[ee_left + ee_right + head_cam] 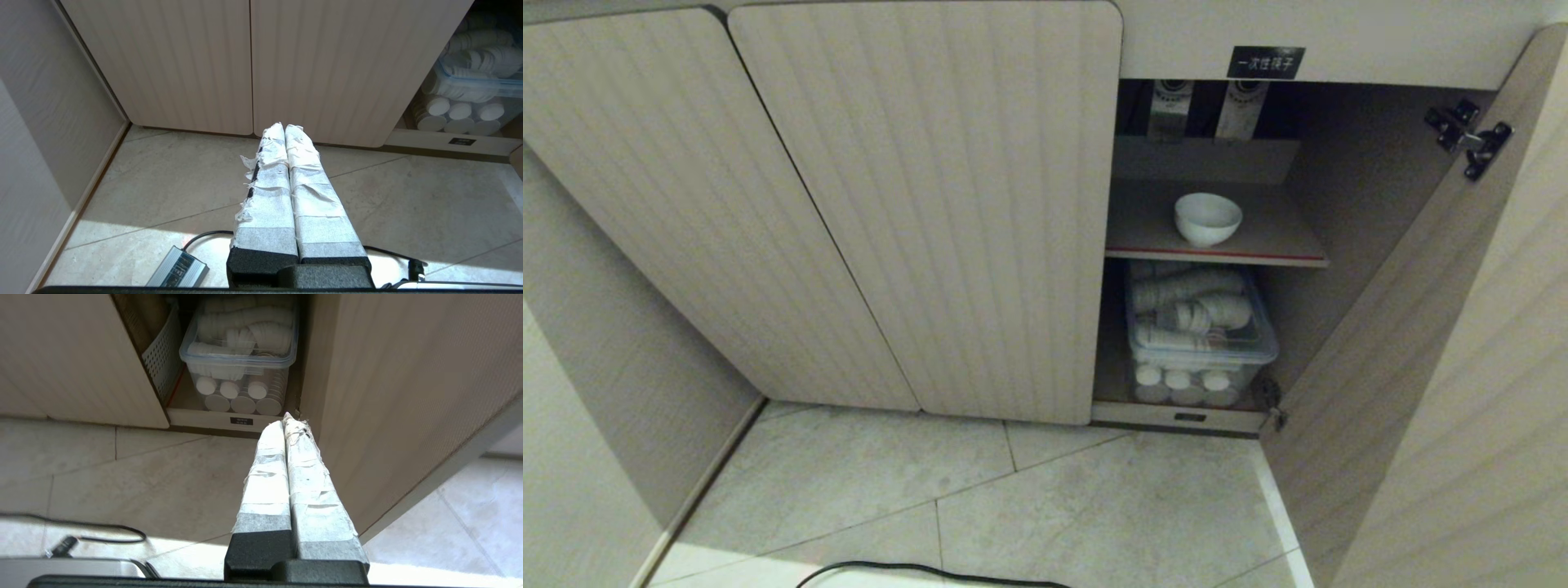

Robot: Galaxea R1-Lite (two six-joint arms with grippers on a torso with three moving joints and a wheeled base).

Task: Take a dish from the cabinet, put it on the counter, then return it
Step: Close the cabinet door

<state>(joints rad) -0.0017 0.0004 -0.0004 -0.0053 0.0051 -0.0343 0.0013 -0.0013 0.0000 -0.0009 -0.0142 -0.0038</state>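
— What stands on the lowest level?
— A clear plastic box (pixel 1202 339) with white paper cups (pixel 1192 310) inside.
— And on the tiled floor (pixel 1029 506)?
— A black cable (pixel 915 569) and a grey power adapter (pixel 176 267).

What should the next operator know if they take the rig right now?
Left claw: shut, empty, low over the floor facing the closed doors.
Right claw: shut, empty, low over the floor beside the open door.
Bowl: upright on the upper shelf of the open cabinet bay, untouched. Below it sits a clear bin of paper cups.
Counter: not in view.
Done: the door stands open; whether the bowl has already been out and back cannot be told.
Left, if not yet started: reach in, take the bowl, set it on the counter, then return it to the shelf.
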